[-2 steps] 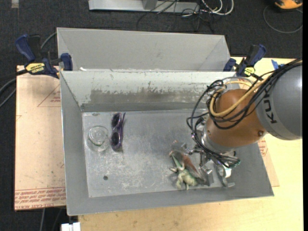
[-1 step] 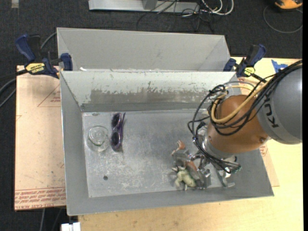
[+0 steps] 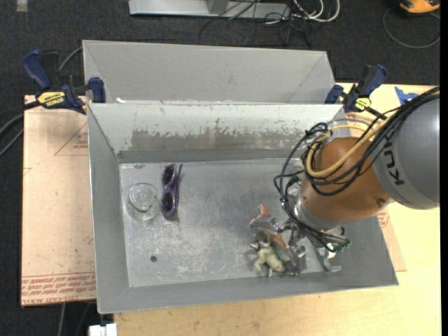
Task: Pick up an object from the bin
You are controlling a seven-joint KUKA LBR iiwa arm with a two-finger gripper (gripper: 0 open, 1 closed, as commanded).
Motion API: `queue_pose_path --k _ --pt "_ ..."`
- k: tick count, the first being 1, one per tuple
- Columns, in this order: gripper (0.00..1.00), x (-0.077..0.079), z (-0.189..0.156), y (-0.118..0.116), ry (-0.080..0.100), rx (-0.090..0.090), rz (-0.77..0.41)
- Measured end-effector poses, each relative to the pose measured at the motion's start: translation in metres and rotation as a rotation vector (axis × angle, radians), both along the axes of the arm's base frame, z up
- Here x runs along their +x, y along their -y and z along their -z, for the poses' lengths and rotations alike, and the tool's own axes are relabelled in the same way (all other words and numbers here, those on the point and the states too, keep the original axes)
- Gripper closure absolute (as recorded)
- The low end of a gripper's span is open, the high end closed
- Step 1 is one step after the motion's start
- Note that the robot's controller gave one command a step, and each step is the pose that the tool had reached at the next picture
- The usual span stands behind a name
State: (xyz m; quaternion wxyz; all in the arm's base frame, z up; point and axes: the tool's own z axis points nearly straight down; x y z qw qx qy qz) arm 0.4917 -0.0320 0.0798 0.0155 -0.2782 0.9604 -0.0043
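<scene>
My gripper (image 3: 313, 256) is down at the bin's front right, below the orange wrist cover. It stands open, with its left finger (image 3: 298, 256) in the edge of a small heap of toys and its right finger (image 3: 331, 260) over bare floor. Nothing shows between the fingers. Nearest it are a pale greenish toy figure (image 3: 269, 260) and a small brown and red toy (image 3: 264, 220) just to its left.
A clear glass cup (image 3: 143, 199) stands at the left of the bin, with purple sunglasses (image 3: 169, 190) lying next to it. The arm and its cables hang over the right side.
</scene>
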Motion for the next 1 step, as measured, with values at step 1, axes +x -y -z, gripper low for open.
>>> queue_pose_path --k 1 --pt "1.00 0.0002 -0.0019 0.0003 -0.002 0.000 0.022"
